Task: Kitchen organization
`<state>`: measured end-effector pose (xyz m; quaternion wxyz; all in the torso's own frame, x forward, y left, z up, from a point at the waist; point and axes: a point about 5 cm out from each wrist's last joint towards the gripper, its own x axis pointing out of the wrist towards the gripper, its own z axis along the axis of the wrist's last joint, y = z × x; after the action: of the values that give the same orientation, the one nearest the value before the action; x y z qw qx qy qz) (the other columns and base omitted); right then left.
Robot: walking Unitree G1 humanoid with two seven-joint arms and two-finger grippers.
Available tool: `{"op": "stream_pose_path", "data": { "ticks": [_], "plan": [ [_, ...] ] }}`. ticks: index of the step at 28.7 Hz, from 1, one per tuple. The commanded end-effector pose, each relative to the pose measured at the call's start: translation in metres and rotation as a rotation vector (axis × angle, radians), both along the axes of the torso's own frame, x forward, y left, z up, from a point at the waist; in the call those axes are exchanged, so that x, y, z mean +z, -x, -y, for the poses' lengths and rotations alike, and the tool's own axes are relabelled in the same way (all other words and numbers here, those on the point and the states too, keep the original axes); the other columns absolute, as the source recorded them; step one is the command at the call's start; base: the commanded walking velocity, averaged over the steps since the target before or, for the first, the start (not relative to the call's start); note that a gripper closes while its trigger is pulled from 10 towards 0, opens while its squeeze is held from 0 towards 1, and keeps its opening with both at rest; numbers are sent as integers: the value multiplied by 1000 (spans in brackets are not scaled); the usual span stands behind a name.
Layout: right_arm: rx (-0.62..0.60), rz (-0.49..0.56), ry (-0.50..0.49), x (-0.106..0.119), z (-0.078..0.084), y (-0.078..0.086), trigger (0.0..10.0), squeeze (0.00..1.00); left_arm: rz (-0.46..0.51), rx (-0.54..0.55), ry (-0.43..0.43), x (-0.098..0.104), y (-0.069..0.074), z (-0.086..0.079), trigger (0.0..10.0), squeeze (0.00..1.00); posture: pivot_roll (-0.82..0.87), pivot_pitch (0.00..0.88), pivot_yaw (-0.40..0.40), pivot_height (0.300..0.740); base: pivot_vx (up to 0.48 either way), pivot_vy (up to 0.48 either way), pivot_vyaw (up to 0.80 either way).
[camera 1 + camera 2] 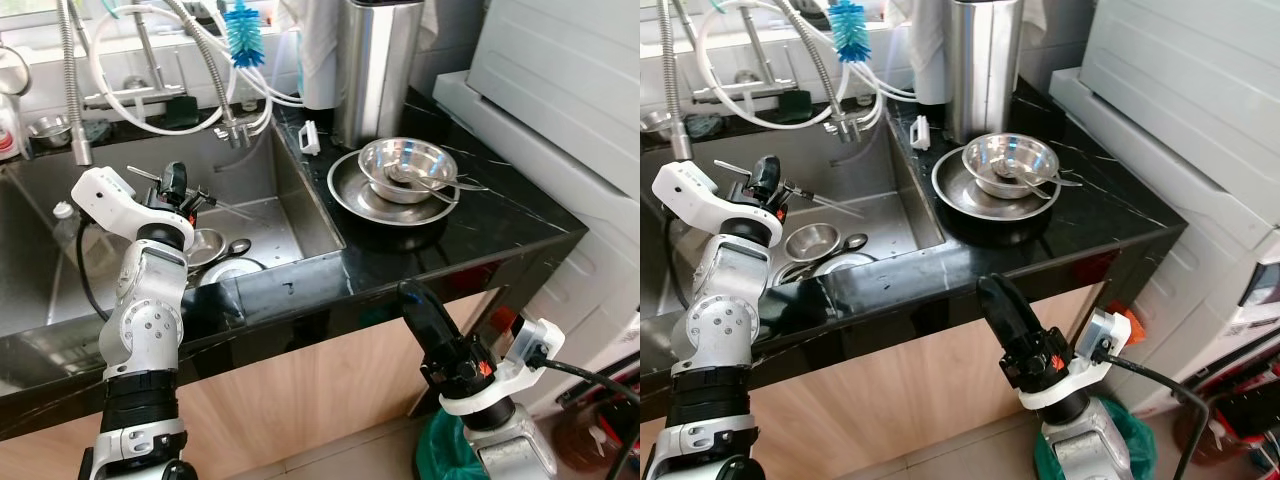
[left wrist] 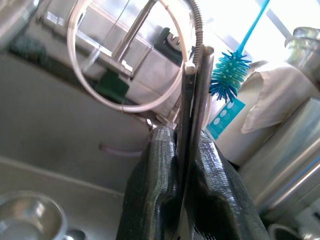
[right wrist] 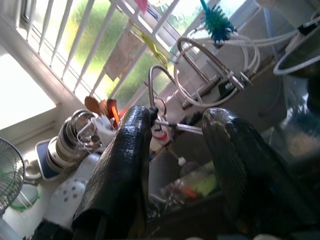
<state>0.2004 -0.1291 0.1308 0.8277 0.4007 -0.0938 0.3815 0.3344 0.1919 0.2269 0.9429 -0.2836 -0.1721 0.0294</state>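
Utensils [image 2: 192,115]: two thin metal sticks, prob. chopsticks, pinched tight in your left end effector [image 1: 178,196] above the sink [image 1: 290,215]. Long axis runs out from the fingers toward the sink's right wall, tips roughly level. Plate [image 1: 350,195] w/ bowl [image 1: 405,165] sits on the desk [image 1: 480,235] beyond that wall, to the robot's right. Left arm is nearer; right end effector [image 1: 992,292] is in front of the desk edge, above desk height, fingers apart, empty. Judgement: carry rightward over the rim.
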Motion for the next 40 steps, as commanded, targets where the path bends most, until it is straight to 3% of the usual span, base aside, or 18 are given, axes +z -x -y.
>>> {"op": "stream_pose_path", "data": {
  "ticks": [1, 2, 3, 4, 6, 9, 12, 15, 17, 20, 22, 25, 27, 28, 29, 30, 34, 40],
  "plan": [
    [-5, 25, 16, 6, 2, 4, 10000, 0, 5, 9, -108, -3, -2, 2, 10000, 0, 23, 52, 20, 740, 0, 0, 0],
    [-5, 26, 19, 7, 3, 6, 10000, 0, 29, 36, -242, 0, -2, 1, 10000, 0, 19, 55, 22, 740, 0, 0, 0],
    [-5, 26, 21, 7, 3, 7, 10000, 0, 39, 50, -303, 1, -1, 1, 10000, 0, 21, 54, 23, 740, 0, 0, 0],
    [-8, 22, 22, 6, 4, 8, 10000, 0, 70, 75, -422, 4, -1, 3, 10000, 0, 24, 56, 21, 740, 0, 0, 0],
    [-9, 15, 22, 4, 3, 8, 10000, 0, 177, 108, -723, 10, 1, 17, 10000, 0, 27, 57, 22, 740, 0, 0, 0],
    [0, 14, 38, 3, 0, 8, 10000, 0, 212, 139, -798, 9, -1, 18, 10000, 0, 21, 56, 27, 740, 0, 0, 0],
    [-1, 17, 30, 5, -2, 10, 10000, 0, 182, 133, -854, 1, -7, 10, 10000, 0, 17, 58, 30, 740, 0, 0, 0],
    [-5, 14, 31, 4, 0, 11, 10000, 0, 147, 123, -996, -12, -12, -4, 10000, 0, 20, 62, 34, 740, 0, 0, 0],
    [-6, 13, 32, 3, 0, 12, 10000, 0, 131, 119, -1040, -17, -13, -8, 10000, 0, 19, 61, 35, 740, 0, 0, 0],
    [-19, 9, 37, 3, 0, 11, 10000, 0, 48, 109, -1158, -38, -14, -24, 10000, 0, 19, 60, 39, 740, 0, 0, 0],
    [-23, 6, 40, 3, 0, 10, 10000, 0, 21, 106, -1169, -43, -14, -28, 10000, 0, 16, 61, 40, 740, 0, 0, 0],
    [-25, 8, 51, 2, -1, 9, 10000, 0, -49, 92, -1110, -52, -15, -38, 10000, 0, 16, 60, 41, 740, 0, 0, 0],
    [-50, 7, 72, 3, 0, 8, 10000, 0, -111, 76, -960, -61, -17, -48, 10000, 0, 8, 58, 42, 740, 0, 0, 0],
    [-150, 7, 142, 5, 6, 1, 10000, 0, -124, 64, -897, -64, -16, -50, 10000, 0, 5, 56, 41, 740, 0, 0, 0],
    [-150, 7, 142, 5, 6, 1, 10000, 0, -124, 64, -897, -64, -16, -50, 10000, 0, 5, 56, 41, 740, 0, 0, 0],
    [-229, -20, 211, 2, 10, -7, 10000, 0, -130, 56, -908, -66, -15, -54, 10000, 0, -1, 55, 43, 740, 0, 0, 0],
    [-249, 9, 300, 5, 15, -10, 10000, 0, -125, 41, -973, -65, -15, -58, 10000, 0, -6, 51, 41, 740, 0, 0, 0],
    [-281, 10, 343, 5, 15, -11, 10000, 0, -150, -4, -889, -71, -13, -62, 10000, 0, -14, 29, 43, 740, 0, 0, 0]
  ]
}}
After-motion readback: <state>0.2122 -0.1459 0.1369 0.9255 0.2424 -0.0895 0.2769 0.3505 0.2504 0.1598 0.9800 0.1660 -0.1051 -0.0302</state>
